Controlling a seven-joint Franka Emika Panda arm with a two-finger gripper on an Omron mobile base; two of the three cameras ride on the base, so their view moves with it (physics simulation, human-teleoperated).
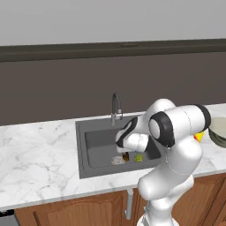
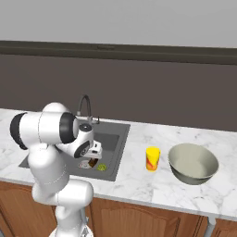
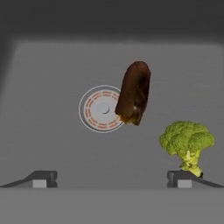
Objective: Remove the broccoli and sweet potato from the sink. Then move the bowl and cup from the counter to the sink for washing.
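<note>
Gripper (image 3: pixel 112 179) down in the sink (image 1: pixel 95 140), fingers spread wide, nothing between them. Broccoli (image 3: pixel 187 141) sits on the basin floor, just above the finger on the right of the hand view. Sweet potato (image 3: pixel 134 92) lies beyond, its end overlapping the drain (image 3: pixel 101 109). On the counter (image 2: pixel 152 185) right of the sink: cup (image 2: pixel 152 159), then bowl (image 2: pixel 192 163) just beside it.

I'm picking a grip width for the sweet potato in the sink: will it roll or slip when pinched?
The sweet potato is a long, rounded piece with one ragged end, so it may well roll if nudged sideways. It looks rigid, probably safe to squeeze. Its rounded far end might slip; pinching across the middle seems safer.
</note>
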